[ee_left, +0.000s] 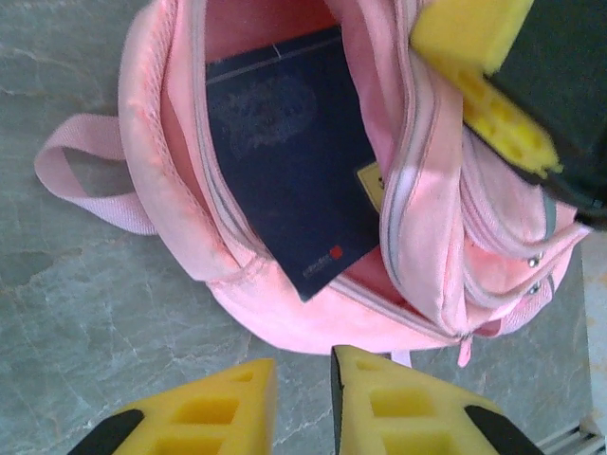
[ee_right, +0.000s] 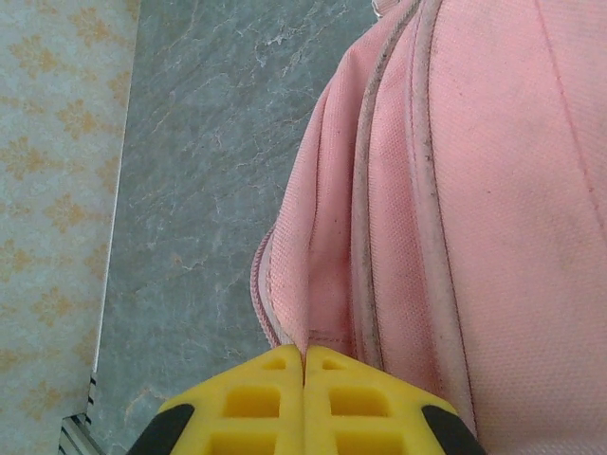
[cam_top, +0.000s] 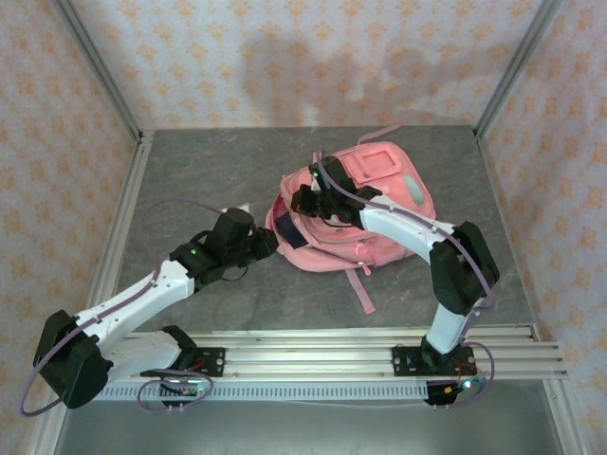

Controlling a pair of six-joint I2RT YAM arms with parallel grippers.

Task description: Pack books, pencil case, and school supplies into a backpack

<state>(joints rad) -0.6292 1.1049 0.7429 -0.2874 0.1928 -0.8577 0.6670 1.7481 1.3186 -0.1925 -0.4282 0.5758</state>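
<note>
Pink woven backpack (ee_right: 493,190) fabric pinched in right claw (ee_right: 303,353); left claw (ee_left: 303,358) barely ajar, empty.

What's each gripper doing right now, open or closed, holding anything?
Left gripper: slightly open, holding nothing.
Right gripper: closed, pinching the pink backpack fabric.

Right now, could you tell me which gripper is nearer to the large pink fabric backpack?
Right. The right gripper is shut on the pink backpack, pinching fabric at its open mouth; the left gripper hangs over the grey table outside that mouth, not touching.
</note>
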